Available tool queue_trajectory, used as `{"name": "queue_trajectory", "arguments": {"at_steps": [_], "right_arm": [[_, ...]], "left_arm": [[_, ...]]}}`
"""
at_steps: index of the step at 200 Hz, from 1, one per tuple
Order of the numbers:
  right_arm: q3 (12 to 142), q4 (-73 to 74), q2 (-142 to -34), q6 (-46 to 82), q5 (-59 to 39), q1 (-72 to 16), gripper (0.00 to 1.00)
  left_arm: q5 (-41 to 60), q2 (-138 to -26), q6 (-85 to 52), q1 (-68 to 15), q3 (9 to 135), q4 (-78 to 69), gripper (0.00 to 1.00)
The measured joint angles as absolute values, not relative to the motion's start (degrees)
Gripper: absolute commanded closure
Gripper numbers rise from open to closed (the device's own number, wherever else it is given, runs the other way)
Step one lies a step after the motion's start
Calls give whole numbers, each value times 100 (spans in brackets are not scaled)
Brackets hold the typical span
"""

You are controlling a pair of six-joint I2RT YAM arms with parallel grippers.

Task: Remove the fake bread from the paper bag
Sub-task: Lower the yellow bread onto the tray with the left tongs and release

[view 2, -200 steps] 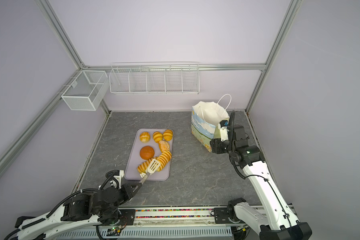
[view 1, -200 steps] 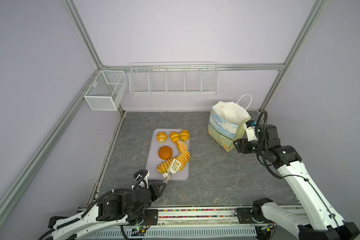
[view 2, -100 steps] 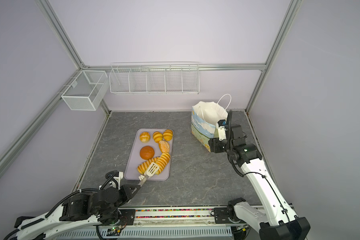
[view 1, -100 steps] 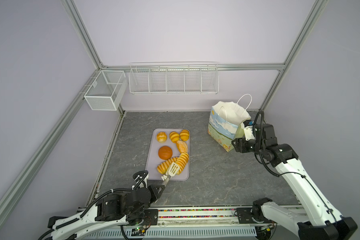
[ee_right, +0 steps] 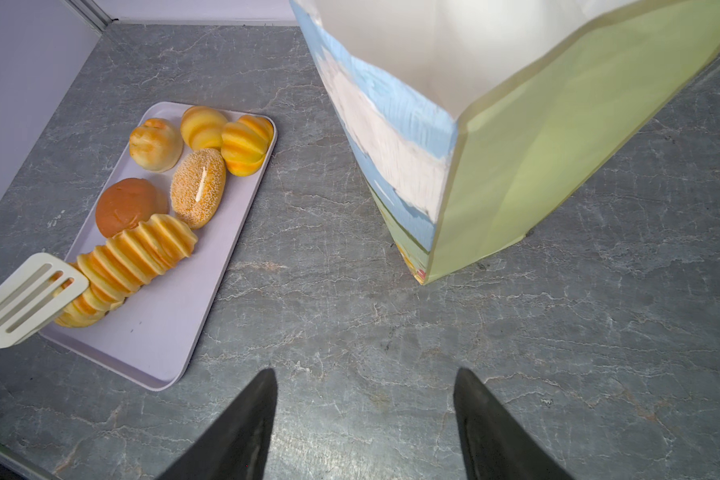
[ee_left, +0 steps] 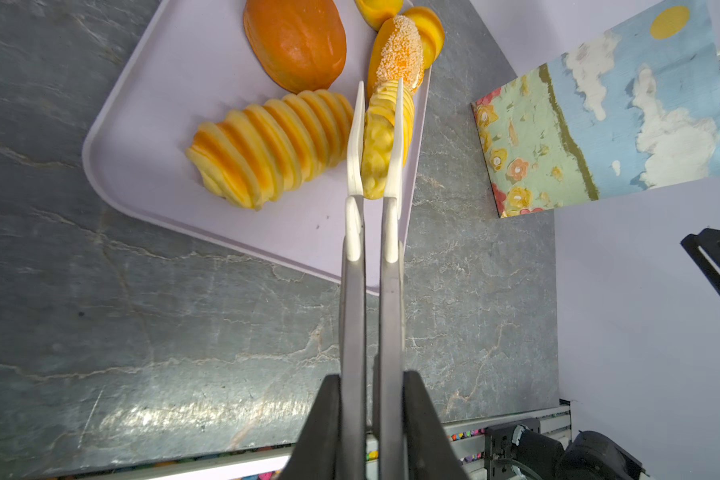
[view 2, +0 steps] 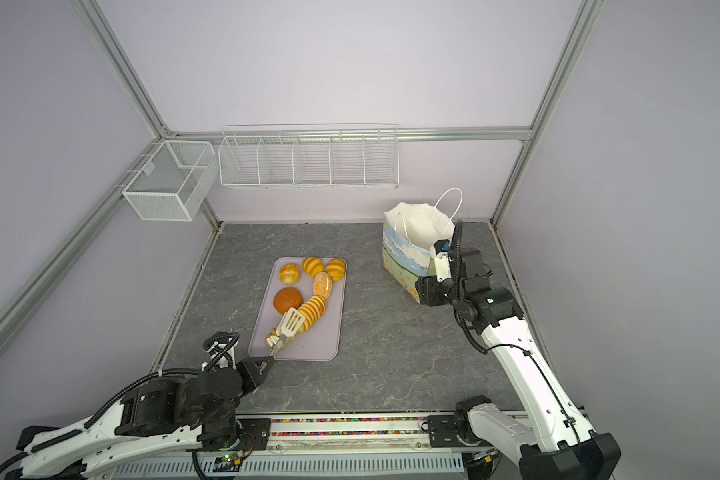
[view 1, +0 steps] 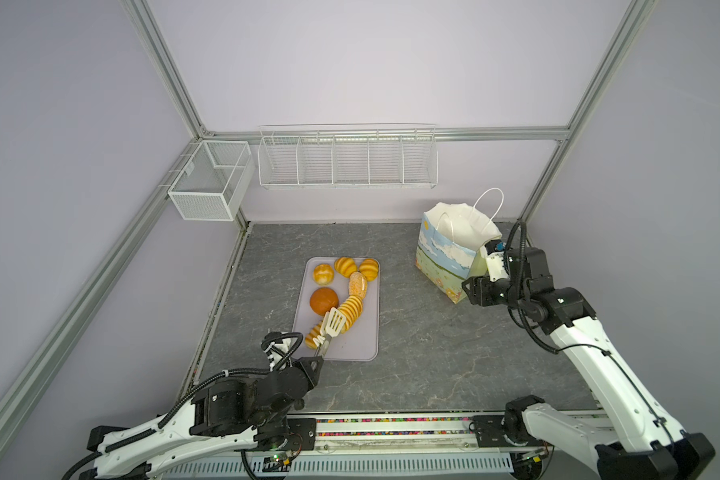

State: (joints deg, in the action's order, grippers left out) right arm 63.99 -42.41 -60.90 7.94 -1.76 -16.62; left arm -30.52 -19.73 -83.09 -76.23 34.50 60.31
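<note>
**Bread lying on the tray, bag standing apart**

The bread (view 1: 350, 309) is lying on a lilac tray (view 1: 362, 345) on the left part of the tabletop (view 1: 433, 365), seven pieces in all. Three ridged buns (view 1: 345, 266) are sitting in a row at the tray's far end. A speckled oval (view 1: 357, 284) is lying just in front of them, and a brown bun (view 1: 323, 301) is resting to its left in both top views. Two long ridged loaves (ee_right: 138, 249) are lying side by side toward the near end, one with its tip just beside the oval.

The bag (view 1: 445, 257) is standing upright at the rear right of the tabletop, well apart from the tray. Its mouth is gaping and showing white inside.

The left fingers (ee_left: 321, 432) are clenching the metal handles of a pair of tongs (ee_left: 352, 291). The tongs are reaching over the tray's near end. In the left wrist view their white tips are flanking the end of the loaf nearest the oval. Whether the tips are pinching it cannot be told.

The right fingers (ee_right: 242, 432) are spread apart, grasping nothing. They are hovering over bare tabletop just beside the bag's near corner, next to its pale green side.
</note>
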Motion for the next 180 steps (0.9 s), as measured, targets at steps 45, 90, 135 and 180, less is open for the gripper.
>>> {"name": "queue_trajectory", "arguments": {"at_steps": [45,90,135,180], "right_arm": [[6394,-4206,-6088,794,-176,-1664,30],[6383,-4204,-6020,792,-174,-1667,30],[6073,-4104,-5865,814,-185,-1673,30],[5854,-4080,-5850,840,-233,-1730,30]], "left_arm": [[-3009,-1614,-8178,-7616,3452,5695,100],[-2731,-1806,-8134,-7614,3509,5570,100],[-2432,-2082,-8309,-7614,3393,5468,100],[-2279,-2377,-8512,-7614,3304,5592,100]]}}
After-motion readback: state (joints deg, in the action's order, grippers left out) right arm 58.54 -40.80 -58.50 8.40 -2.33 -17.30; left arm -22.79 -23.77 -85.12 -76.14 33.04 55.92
